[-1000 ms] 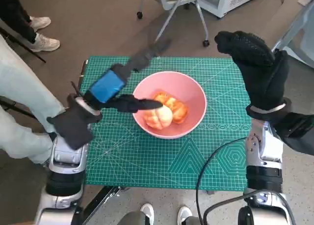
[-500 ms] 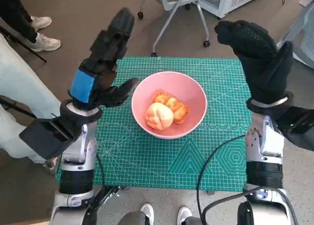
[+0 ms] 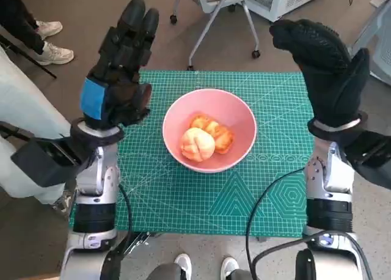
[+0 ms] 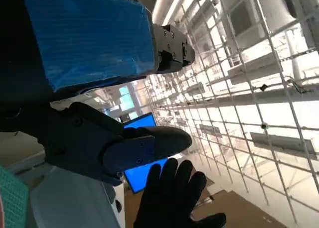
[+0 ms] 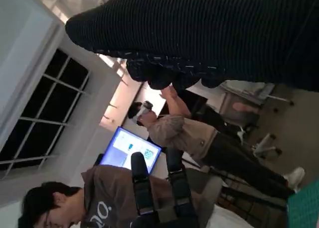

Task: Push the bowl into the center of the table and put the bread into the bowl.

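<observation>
A pink bowl (image 3: pixel 244 124) stands near the middle of the green cutting mat (image 3: pixel 183 194) in the head view. Inside it lie a pale round bread roll (image 3: pixel 197 144) and an orange-brown piece of bread (image 3: pixel 214 131). My left hand (image 3: pixel 119 66) is raised above the mat's left side, fingers pointing up and close together, holding nothing. My right hand (image 3: pixel 327 72) is raised above the right edge, fingers up, empty too. The left wrist view looks up past my left hand (image 4: pixel 84 44) at the ceiling and shows my gloved right hand (image 4: pixel 174 200). My right hand's glove (image 5: pixel 214 34) crosses the right wrist view.
An office chair (image 3: pixel 223 5) on castors stands behind the table. A person's legs and shoes (image 3: pixel 46 44) are at the left. In the right wrist view, people (image 5: pixel 199 138) stand and sit nearby and my left hand (image 5: pixel 159 193) shows. Black cables (image 3: pixel 263 200) cross the mat's near right.
My left hand has drawn back from the bowl's rim and risen, its fingers turning upward above the mat's left side. The bread stays in the bowl. My right hand has hardly moved.
</observation>
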Controlling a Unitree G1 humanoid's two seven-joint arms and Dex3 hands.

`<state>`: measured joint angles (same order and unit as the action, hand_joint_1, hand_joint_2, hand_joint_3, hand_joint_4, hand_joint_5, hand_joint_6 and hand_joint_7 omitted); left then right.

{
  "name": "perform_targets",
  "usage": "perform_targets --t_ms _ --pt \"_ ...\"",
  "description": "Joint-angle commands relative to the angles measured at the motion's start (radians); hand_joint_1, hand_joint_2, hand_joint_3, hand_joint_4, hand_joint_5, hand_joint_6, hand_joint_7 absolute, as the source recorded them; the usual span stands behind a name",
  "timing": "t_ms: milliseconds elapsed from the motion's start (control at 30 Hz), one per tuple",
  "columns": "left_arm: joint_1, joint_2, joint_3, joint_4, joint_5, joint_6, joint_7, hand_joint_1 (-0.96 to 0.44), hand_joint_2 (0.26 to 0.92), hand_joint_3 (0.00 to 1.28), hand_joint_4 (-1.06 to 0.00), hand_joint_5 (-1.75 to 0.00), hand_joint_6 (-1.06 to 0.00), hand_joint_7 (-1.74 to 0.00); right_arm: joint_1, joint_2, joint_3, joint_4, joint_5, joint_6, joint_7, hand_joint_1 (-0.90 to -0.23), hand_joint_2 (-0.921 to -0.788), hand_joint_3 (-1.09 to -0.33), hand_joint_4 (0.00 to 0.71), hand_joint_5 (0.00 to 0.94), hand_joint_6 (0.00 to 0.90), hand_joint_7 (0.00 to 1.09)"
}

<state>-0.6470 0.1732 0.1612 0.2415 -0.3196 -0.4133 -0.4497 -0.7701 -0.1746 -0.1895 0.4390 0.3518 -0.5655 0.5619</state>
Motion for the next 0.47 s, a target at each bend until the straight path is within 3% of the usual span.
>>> perform_targets --t_ms 33,467 --pt "-0.029 0.013 0.011 0.018 -0.027 -0.004 -0.024 -0.78 0.921 0.63 -0.11 -0.02 -0.19 -0.08 0.006 0.012 0.010 0.014 -0.016 -0.005 -0.018 -0.679 -0.921 -0.735 0.194 0.003 0.141 0.30" --pt "-0.045 0.019 0.005 0.043 -0.023 -0.020 -0.058 -0.78 0.921 0.63 -0.10 -0.01 -0.17 -0.09 0.014 0.018 0.020 0.007 -0.024 -0.015 -0.045 -0.678 -0.921 -0.733 0.195 0.002 0.162 0.30"
